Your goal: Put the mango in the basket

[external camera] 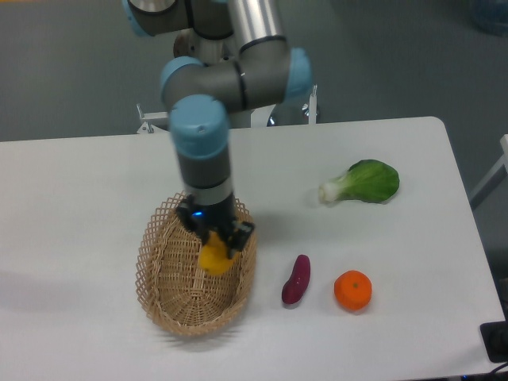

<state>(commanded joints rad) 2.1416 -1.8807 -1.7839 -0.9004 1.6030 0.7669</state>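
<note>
White table (95, 190), grey floor behind. Gripper (216, 238) over basket (171, 313), jaws clamped on mango (214, 260). Mango hanging at 6 o'clock from jaws, long axis near vertical, inside rim, apparently clear of basket floor. Next, likely: lower, release.

The end effector (216, 244) grips the mango (214, 259) over the basket (163, 274); a sweet potato (297, 280) and orange (352, 290) lie beside it.

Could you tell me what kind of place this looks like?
Probably a robotics lab: an arm's gripper holds a mango over a basket on a plain white table, grey floor behind.
</note>
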